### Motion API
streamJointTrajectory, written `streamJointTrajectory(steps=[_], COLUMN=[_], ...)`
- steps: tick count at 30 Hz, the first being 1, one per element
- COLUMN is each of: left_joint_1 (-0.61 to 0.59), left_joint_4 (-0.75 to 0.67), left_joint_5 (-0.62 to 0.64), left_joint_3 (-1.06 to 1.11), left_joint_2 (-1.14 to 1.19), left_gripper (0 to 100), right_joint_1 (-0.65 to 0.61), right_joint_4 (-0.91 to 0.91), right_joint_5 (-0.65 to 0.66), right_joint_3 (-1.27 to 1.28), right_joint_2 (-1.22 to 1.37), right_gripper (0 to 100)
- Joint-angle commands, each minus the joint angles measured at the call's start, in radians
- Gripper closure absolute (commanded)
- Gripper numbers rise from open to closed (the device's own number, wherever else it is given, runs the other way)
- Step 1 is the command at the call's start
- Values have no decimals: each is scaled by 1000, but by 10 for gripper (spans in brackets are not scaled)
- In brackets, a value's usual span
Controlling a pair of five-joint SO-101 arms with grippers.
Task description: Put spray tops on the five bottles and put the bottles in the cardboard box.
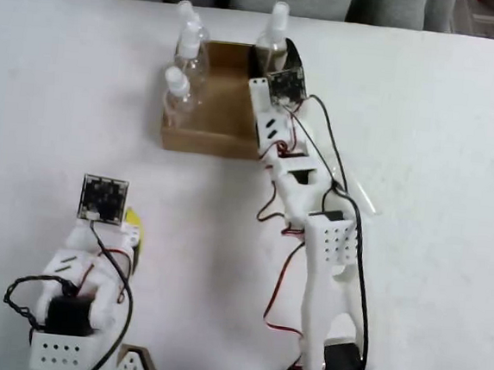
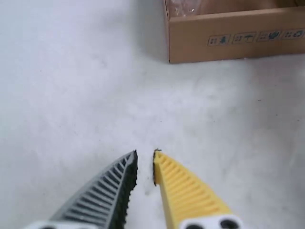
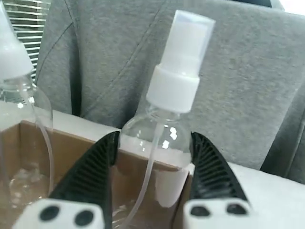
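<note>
Gripping the clear plastic white-topped spray bottle (image 3: 164, 126) beside the wall of the brown cardboard box (image 3: 71, 145), the right fingers (image 3: 90, 176) risked tipping it on the rim; the left fingers (image 2: 183, 191) stood narrow, empty.

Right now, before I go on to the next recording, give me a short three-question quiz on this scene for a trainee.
1. True or false: the left gripper holds a bottle.
2. The bottle in the right gripper has on it: A) no top; B) a spray top; C) a cork.
3. Fill in: the right gripper is at the far right corner of the cardboard ___.
Key: 1 false; 2 B; 3 box.
</note>
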Motion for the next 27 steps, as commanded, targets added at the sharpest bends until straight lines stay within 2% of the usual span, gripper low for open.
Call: streamJointTrajectory(steps=[1, 15, 27], left_joint_1=[-2, -2, -2], left_joint_4=[-23, -23, -23], left_joint_5=[-6, -5, -6], left_joint_3=[-2, -2, -2], left_joint_2=[-16, -16, -16], left_gripper=[924, 924, 924], right_joint_1=[12, 10, 12], right_joint_4=[27, 27, 25], right_joint_5=[3, 12, 12], right_joint_3=[-51, -80, -77], right_joint_2=[-22, 77, 62], right_gripper=[982, 982, 977])
